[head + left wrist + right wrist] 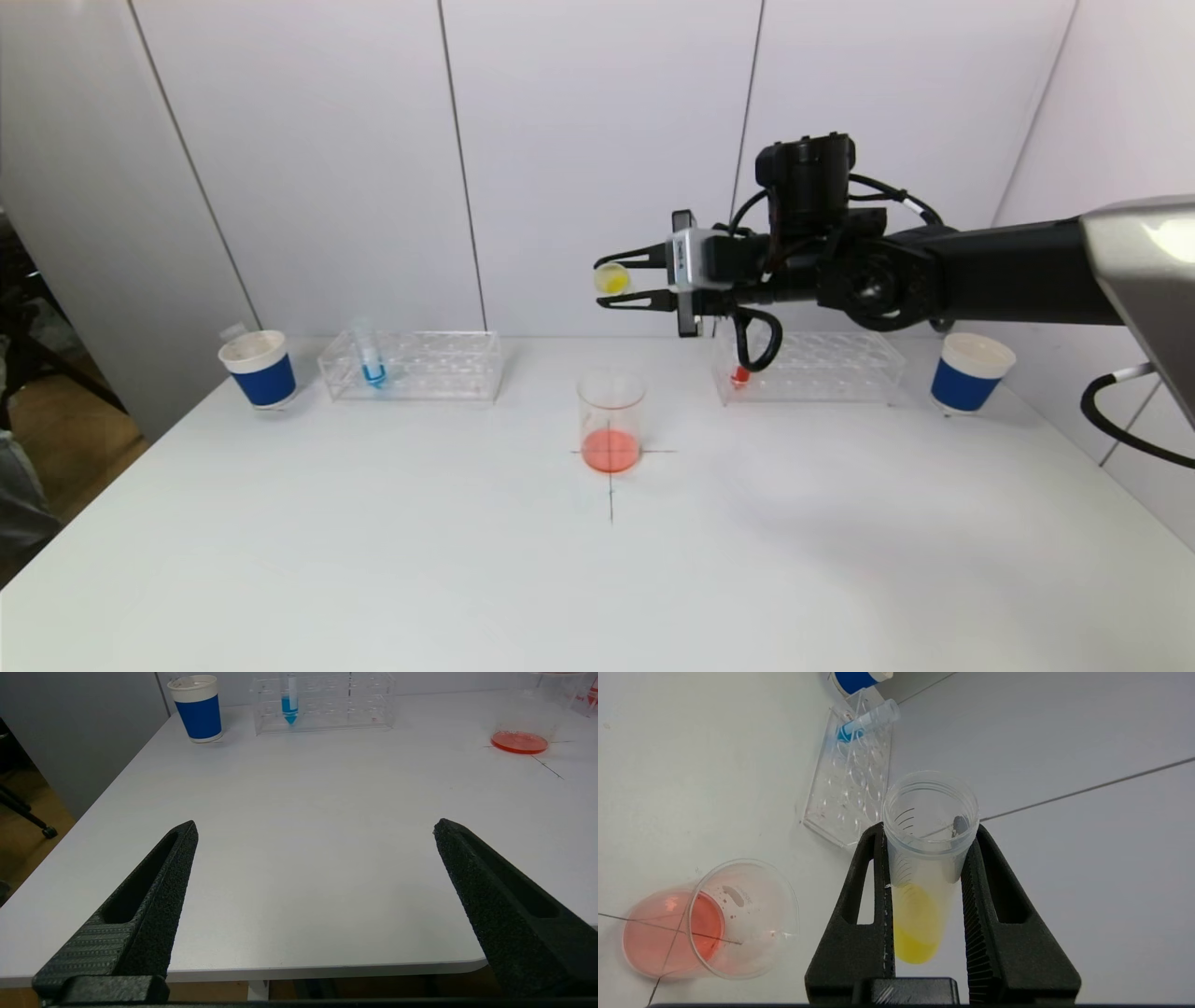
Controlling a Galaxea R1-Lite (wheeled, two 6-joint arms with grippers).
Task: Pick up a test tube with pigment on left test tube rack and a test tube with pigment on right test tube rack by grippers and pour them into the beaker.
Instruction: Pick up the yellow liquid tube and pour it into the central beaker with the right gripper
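My right gripper is shut on a clear test tube with yellow pigment, held high in the air above the beaker. In the right wrist view the yellow pigment sits in the closed end of the tube, with the open mouth beyond the fingertips. The beaker holds orange-red liquid and stands on a drawn cross. A tube with blue pigment stands in the left rack. The right rack holds a tube with red pigment. My left gripper is open and empty over the table's near edge.
A blue-and-white paper cup stands left of the left rack, and another stands right of the right rack. A white wall runs close behind the racks. The table edge lies just under the left gripper.
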